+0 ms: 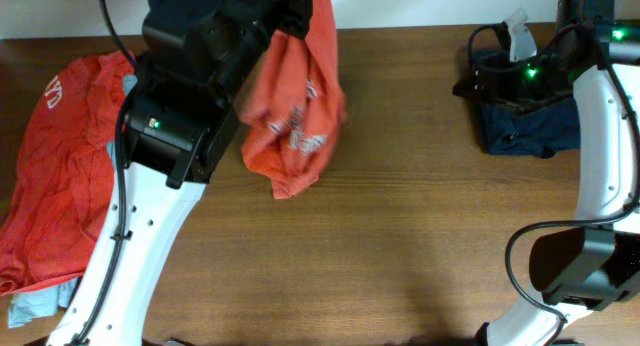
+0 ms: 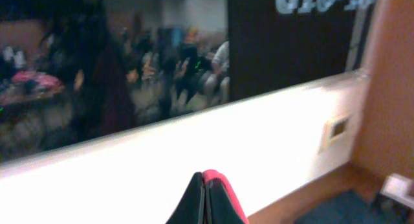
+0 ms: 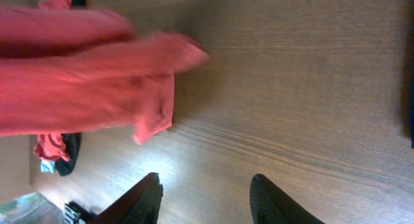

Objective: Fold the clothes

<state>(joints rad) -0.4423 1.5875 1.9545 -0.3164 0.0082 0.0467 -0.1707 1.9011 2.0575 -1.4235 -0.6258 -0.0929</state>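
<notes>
The pile of orange-red T-shirts [image 1: 55,186] lies at the left end of the table [image 1: 400,236]. The left gripper [image 2: 204,185] is clenched on a single orange-red T-shirt [image 1: 295,116], which hangs at back-centre. The right gripper [image 3: 206,188] is released and empty, near the navy garment [image 1: 530,131] at far right.

Item 1: orange-red T-shirt [image 1: 295,96], upper centre of the overhead frame. It is raised and hangs in a bunched, twisted column, with white chest lettering partly visible on its creased front. In the right wrist view this orange-red T-shirt [image 3: 84,88] fills the upper left, blurred.

Item 2: second orange-red T-shirt [image 1: 55,176], left edge of the overhead frame. It lies crumpled and spread out, unfolded, with white lettering near its upper corner.

Item 3: pale grey-blue piece [image 1: 35,304], lower left. It is mostly covered by item 2, with only edges showing.

Item 4: navy piece [image 1: 530,126], upper right. A roughly rectangular bundle, folded.
</notes>
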